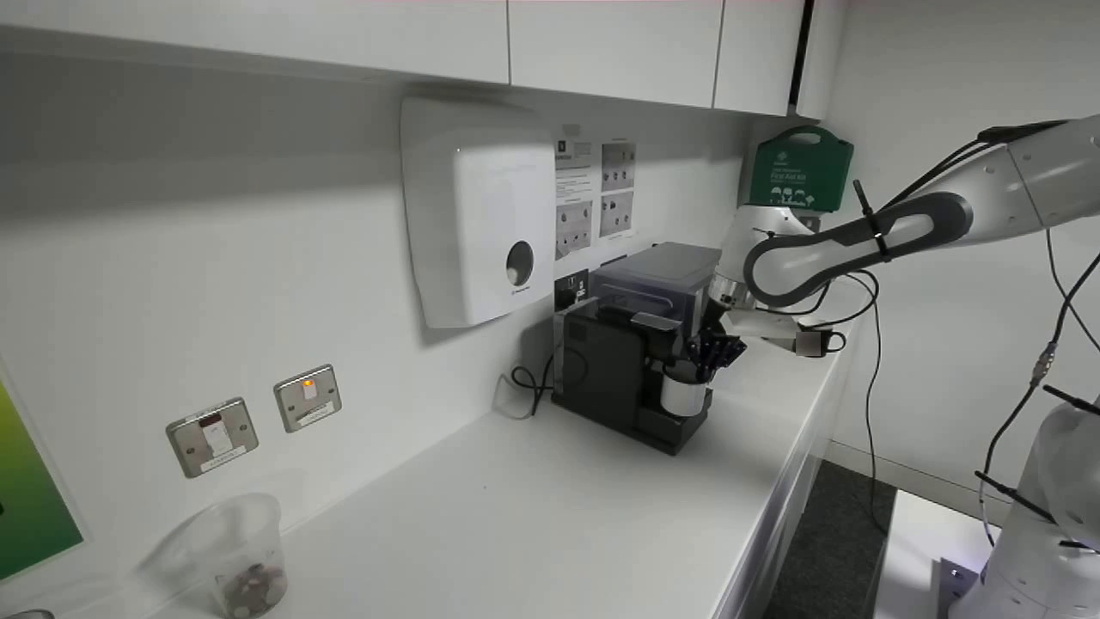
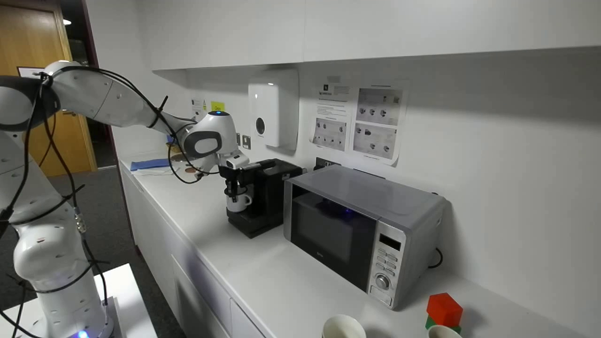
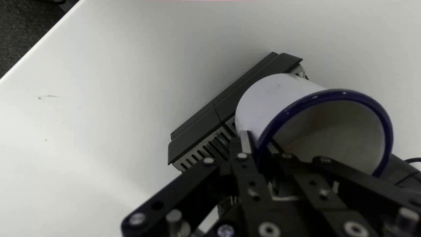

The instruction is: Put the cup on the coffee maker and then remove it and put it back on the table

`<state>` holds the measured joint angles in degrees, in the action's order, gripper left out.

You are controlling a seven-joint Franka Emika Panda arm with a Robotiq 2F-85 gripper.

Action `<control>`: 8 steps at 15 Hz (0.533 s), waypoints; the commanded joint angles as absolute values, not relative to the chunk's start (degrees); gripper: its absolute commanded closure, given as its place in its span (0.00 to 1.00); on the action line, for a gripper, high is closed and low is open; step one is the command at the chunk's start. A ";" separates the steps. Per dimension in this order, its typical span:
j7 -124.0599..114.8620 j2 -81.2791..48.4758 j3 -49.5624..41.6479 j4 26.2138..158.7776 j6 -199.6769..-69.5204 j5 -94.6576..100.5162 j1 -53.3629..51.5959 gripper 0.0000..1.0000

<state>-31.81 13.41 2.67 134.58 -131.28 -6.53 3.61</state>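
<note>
The cup (image 3: 283,90) is white with a dark blue rim; in both exterior views it stands upright in the front recess of the black coffee maker (image 1: 601,370), over the drip tray. My gripper (image 3: 258,144) is shut on the cup's rim, one finger outside the wall and one inside. From an exterior view the cup (image 2: 238,203) shows its handle, with the gripper (image 2: 233,191) above it. Whether the cup's base touches the tray, I cannot tell. The white table (image 1: 516,524) carries the coffee maker.
Close beside the coffee maker is a grey microwave (image 2: 338,220). A white dispenser (image 1: 481,215) hangs on the wall above. Along the table are a clear plastic container (image 1: 245,559), white mugs (image 2: 344,327) and a red block (image 2: 443,310). The table's front edge (image 1: 773,507) runs on the robot's side.
</note>
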 commanded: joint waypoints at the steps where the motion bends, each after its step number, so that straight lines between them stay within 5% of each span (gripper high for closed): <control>1: -29.86 18.05 1.84 136.93 -130.50 -6.60 3.75 0.98; 8: -29.65 17.33 1.96 136.74 -131.02 -6.61 3.62 0.98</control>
<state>-31.66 13.62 2.64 134.76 -131.37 -6.52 3.62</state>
